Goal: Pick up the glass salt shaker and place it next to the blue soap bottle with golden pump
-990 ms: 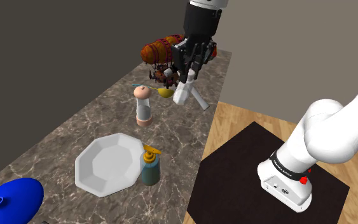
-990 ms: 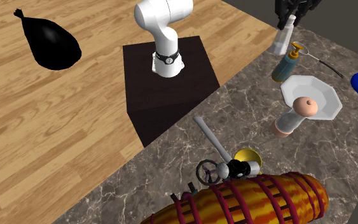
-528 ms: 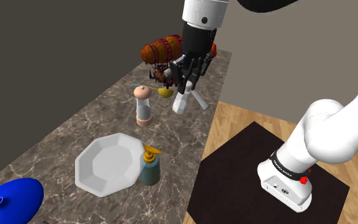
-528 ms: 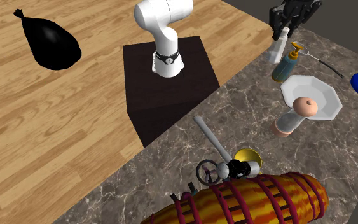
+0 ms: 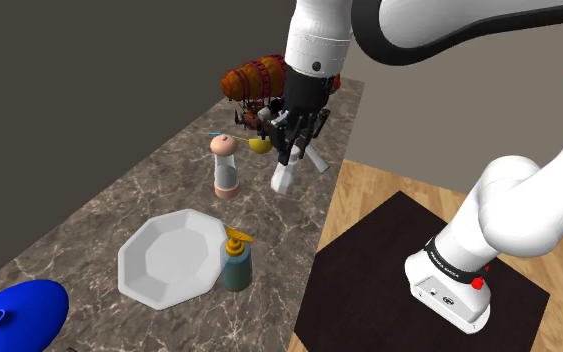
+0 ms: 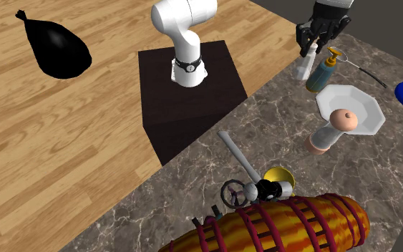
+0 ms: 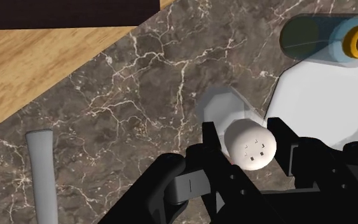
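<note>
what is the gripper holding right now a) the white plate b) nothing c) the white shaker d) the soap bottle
c: the gripper has its fingers clasped on the white shaker, while the soap bottle stands apart from it beside the plate.

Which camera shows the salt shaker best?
The shoulder view: the white salt shaker hangs from the tool, its lower body plain against the counter. The wrist view shows its holed top between the fingers; the second exterior view shows it far off, by the soap bottle.
</note>
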You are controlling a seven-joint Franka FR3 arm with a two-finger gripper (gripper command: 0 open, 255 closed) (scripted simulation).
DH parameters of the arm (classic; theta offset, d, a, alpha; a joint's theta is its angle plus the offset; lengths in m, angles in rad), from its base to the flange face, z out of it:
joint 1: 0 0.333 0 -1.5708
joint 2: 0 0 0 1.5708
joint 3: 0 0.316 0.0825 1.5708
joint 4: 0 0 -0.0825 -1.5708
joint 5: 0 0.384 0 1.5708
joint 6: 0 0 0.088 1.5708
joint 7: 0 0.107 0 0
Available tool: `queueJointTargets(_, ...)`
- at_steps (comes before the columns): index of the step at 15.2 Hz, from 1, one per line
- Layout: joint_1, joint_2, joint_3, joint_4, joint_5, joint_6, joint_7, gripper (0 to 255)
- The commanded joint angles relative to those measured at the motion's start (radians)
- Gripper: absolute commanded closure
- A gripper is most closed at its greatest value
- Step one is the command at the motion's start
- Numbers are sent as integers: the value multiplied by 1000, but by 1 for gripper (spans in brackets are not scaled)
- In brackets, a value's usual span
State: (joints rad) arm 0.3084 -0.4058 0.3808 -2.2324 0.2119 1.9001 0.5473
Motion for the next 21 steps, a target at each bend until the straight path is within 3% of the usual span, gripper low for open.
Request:
queueJointTargets(1, 0, 7, 4, -24, 1, 31, -1, 255)
queueJointTargets(21, 4, 96, 46, -222, 9, 317, -5, 255)
